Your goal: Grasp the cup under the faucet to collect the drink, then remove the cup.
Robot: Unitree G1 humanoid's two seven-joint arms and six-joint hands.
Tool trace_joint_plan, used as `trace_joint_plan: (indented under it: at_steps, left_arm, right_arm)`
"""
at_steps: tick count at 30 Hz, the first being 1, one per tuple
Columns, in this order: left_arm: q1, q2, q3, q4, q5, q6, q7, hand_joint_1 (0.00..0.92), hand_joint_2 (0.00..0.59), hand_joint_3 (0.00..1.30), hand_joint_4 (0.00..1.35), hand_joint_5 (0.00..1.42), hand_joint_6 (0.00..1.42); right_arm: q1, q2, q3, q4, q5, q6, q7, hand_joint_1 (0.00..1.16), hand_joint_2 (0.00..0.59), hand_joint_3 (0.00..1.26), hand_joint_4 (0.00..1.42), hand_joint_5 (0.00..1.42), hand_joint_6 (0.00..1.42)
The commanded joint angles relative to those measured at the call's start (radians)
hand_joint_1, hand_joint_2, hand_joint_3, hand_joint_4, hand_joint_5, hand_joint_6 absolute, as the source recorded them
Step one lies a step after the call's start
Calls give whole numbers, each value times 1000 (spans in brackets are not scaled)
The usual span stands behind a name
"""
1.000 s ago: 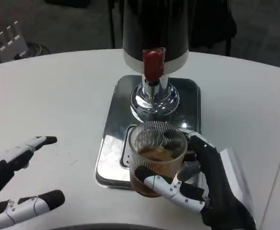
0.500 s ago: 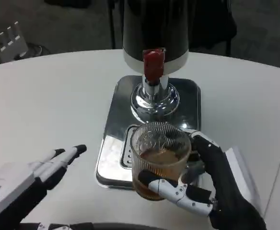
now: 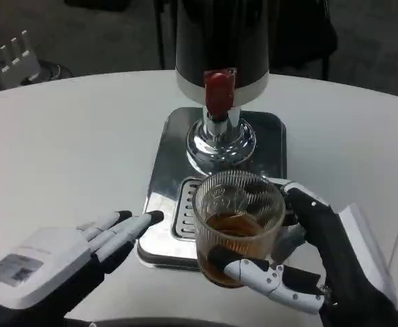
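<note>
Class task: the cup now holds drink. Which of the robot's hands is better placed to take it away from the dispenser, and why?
The right hand: it already grips the cup, fingers wrapped around its lower wall. The left hand is open and holds nothing, beside the metal tray.

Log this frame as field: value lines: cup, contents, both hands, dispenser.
cup: ribbed clear cup, over front edge of steel drip tray
contents: brown drink, partly filled
right hand: right hand grips cup from its right side
left hand: left hand holds nothing, fingers extended toward tray
dispenser: black dispenser, red tap behind cup
</note>
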Motion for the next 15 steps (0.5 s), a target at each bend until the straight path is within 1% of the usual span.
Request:
trace_joint_plan:
  at_steps: [1, 5, 15]
  left_arm:
    - [-5, 18, -12, -18, 16, -8, -14, 0, 79, 0, 0, 0, 97]
    - [-9, 20, -18, -25, 21, -7, -14, 0, 79, 0, 0, 0, 94]
    - [-14, 9, -24, -55, 52, 20, -17, 0, 79, 0, 0, 0, 88]
  right_arm:
    - [17, -1, -7, -55, 14, -52, 12, 749, 235, 904, 1008, 1183, 837]
    - [29, -9, -8, -70, 12, -63, 24, 748, 238, 906, 1009, 1184, 847]
    - [63, -7, -29, -108, 13, -73, 40, 750, 237, 907, 1022, 1197, 861]
